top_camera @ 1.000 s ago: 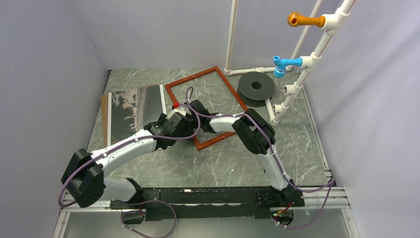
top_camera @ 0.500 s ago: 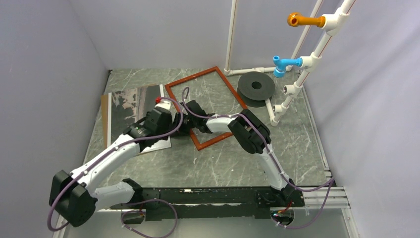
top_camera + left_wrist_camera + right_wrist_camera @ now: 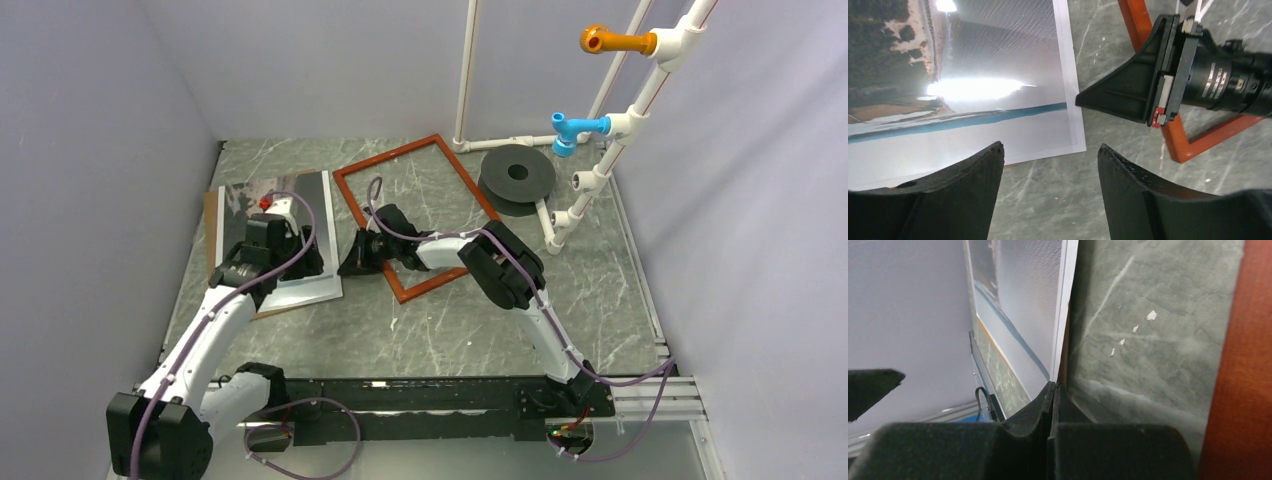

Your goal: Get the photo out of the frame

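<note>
Top external view: the photo [image 3: 318, 195] is seen lying flat on a brown backing panel [image 3: 210, 240] at the bench's [image 3: 450, 320] left, outside the frame [image 3: 387, 156], which is laid just beside it; the left tool [image 3: 1048, 155] is held open above the photo's near corner; the right tool [image 3: 1053, 388] is closed on nothing, its tips set just beside the photo's edge.

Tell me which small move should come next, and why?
Probably back the right gripper away from the photo. The photo already lies outside the frame, the shut tips seem only to touch its edge, and the open left gripper hovers above it.
</note>
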Available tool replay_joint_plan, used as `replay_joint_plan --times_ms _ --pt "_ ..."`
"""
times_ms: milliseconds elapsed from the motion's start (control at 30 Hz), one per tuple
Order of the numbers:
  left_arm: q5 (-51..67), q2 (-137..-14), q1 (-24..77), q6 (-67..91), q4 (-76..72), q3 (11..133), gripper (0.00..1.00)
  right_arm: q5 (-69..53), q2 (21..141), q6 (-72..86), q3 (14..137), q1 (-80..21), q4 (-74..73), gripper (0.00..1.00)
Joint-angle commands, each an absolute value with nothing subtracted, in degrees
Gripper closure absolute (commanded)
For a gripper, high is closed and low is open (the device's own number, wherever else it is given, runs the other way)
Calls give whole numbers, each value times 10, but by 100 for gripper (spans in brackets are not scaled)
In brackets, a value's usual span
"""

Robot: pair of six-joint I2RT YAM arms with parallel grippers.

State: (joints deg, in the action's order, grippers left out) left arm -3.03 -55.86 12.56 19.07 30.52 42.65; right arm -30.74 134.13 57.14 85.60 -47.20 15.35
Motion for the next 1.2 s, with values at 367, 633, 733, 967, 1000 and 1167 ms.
replay_joint_plan --times_ms 367,633,733,967,1000,1167 --pt "295 -628 -212 389 136 338 8 -426 1303 729 741 -451 611 100" --pt "304 -687 -289 405 101 328 6 -322 1251 553 770 -456 239 92" --pt "262 -699 -296 410 96 333 5 -313 1261 554 772 -457 212 80" --pt "247 -760 -312 431 82 332 3 -328 1316 540 831 -457 183 70" --pt "246 -764 -312 435 79 327 3 -331 1324 540 840 -456 184 70" --pt "239 -775 -318 445 69 313 3 -352 1358 554 874 -456 203 70"
